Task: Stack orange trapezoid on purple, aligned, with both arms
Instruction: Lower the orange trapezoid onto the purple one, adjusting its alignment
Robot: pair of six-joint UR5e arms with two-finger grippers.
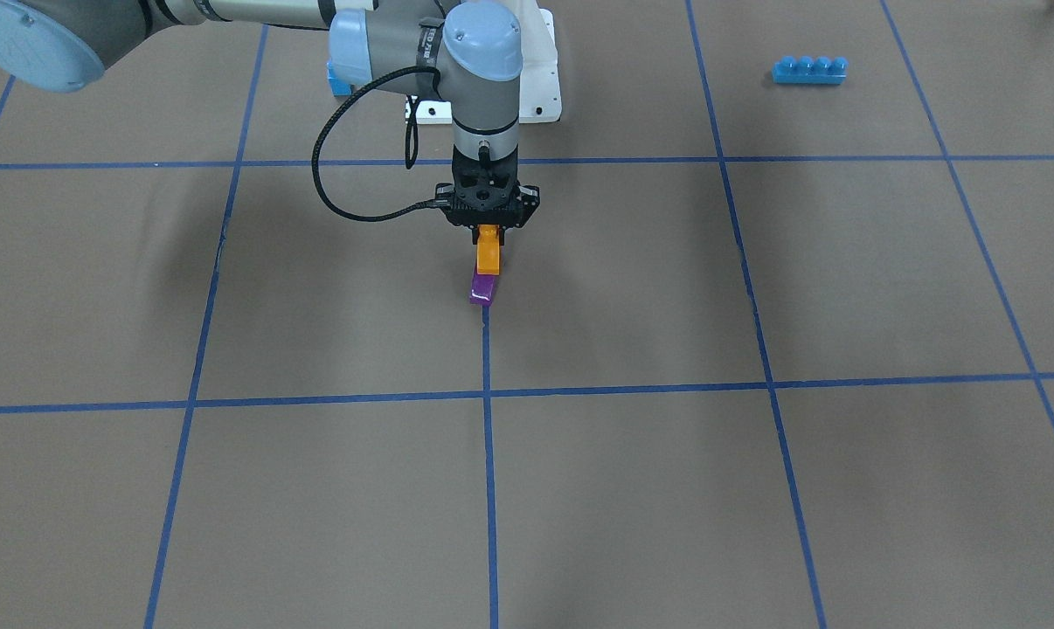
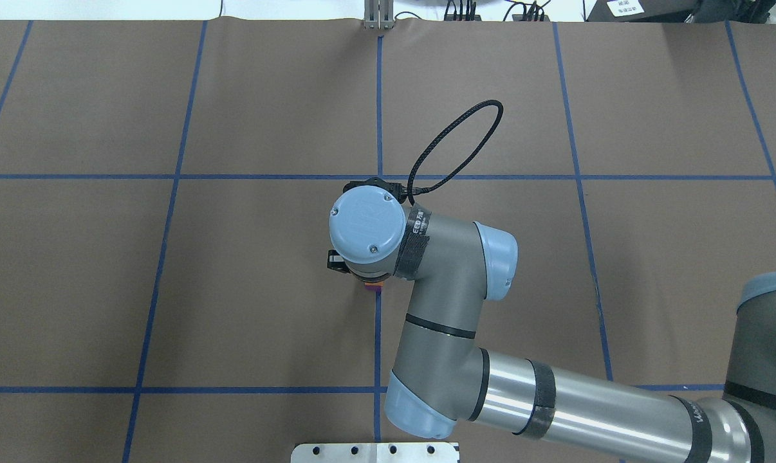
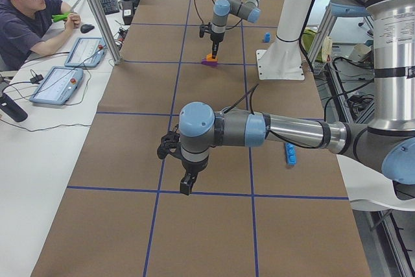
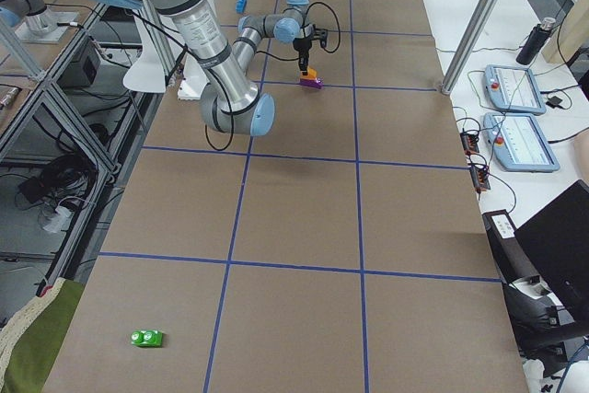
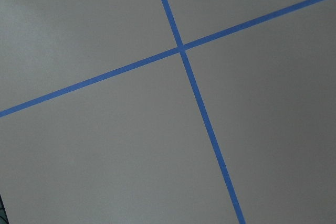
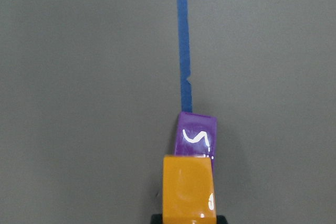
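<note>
Near the middle of the tabletop [image 1: 754,489], over a blue tape line [image 1: 489,367], the right claw [image 1: 489,229] points straight down, clenched on the orange trapezoid [image 1: 488,252], whose lower end meets the purple block [image 1: 483,288]. The left claw [image 3: 188,185] hangs well apart; I cannot tell whether it is clenched or released.

Brown table [image 1: 317,489] gridded with blue tape [image 1: 489,489]; white side desk [image 3: 32,160].
</note>
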